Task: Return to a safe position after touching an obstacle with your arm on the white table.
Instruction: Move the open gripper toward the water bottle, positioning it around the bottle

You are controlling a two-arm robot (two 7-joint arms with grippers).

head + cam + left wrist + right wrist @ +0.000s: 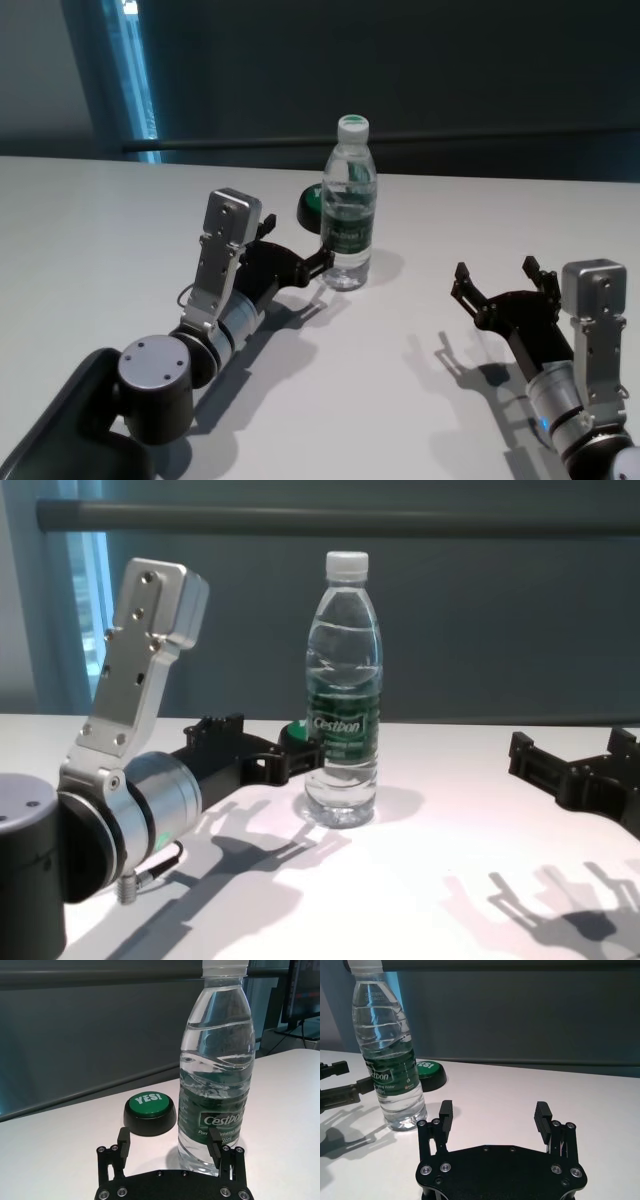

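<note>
The obstacle, a tall clear water bottle (349,205) with a white cap and a dark green label, stands upright mid-way across the white table (90,220). My left gripper (297,242) is open just left of it, low over the tabletop. In the left wrist view one fingertip (215,1144) lies against the lower part of the bottle (217,1060), and nothing is between the fingers. My right gripper (496,270) hovers open and empty well to the right of the bottle, apart from it.
A low black disc with a green "YES!" top (148,1106) sits just behind and left of the bottle, beyond my left gripper. A dark wall with a rail runs behind the table's far edge.
</note>
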